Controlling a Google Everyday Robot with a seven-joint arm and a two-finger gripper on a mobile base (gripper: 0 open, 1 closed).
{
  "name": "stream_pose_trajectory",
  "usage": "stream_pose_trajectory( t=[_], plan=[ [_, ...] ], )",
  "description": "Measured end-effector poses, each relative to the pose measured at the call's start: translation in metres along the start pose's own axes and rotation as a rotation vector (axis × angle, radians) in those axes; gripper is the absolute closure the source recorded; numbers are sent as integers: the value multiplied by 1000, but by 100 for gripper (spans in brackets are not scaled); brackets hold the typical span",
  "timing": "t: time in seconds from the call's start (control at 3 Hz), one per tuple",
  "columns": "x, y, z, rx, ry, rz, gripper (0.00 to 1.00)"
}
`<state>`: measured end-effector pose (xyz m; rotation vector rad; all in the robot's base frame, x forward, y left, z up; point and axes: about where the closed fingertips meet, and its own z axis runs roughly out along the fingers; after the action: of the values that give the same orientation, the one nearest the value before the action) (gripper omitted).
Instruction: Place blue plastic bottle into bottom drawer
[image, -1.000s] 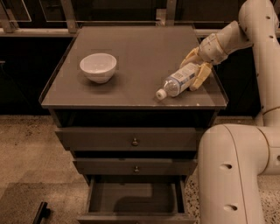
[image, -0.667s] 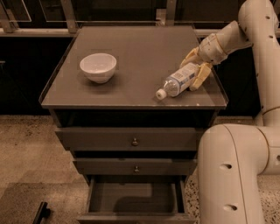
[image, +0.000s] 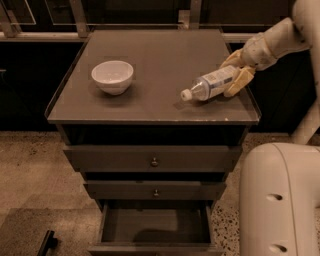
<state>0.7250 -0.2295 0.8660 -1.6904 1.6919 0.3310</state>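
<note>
The blue plastic bottle, clear with a white cap and a printed label, is at the right side of the cabinet top. It is tilted, cap end down and to the left, and its shadow lies on the top below it. My gripper, with yellow fingers, comes in from the right and is shut on the bottle's base end. The bottom drawer is pulled open below, and its inside shows nothing in it.
A white round bowl stands on the left of the cabinet top. Two upper drawers with small knobs are closed. The robot's white body fills the lower right, next to the open drawer. A speckled floor lies to the left.
The gripper has lifted the bottle's base end a little off the cabinet top, and the bottle now tilts cap-down. The bowl and drawers have not moved.
</note>
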Motion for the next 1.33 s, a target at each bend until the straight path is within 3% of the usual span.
stream_pose_trajectory(
  t=[0.33,0.67,1.0,1.33],
  plan=[
    [-20,0,-51,107,-31,59,100],
    [-64,6,-109,254,-102,55,100],
    [-97,30,-161,391,-162,41,100],
    [-99,43,-145,374,-186,62,100]
  ],
)
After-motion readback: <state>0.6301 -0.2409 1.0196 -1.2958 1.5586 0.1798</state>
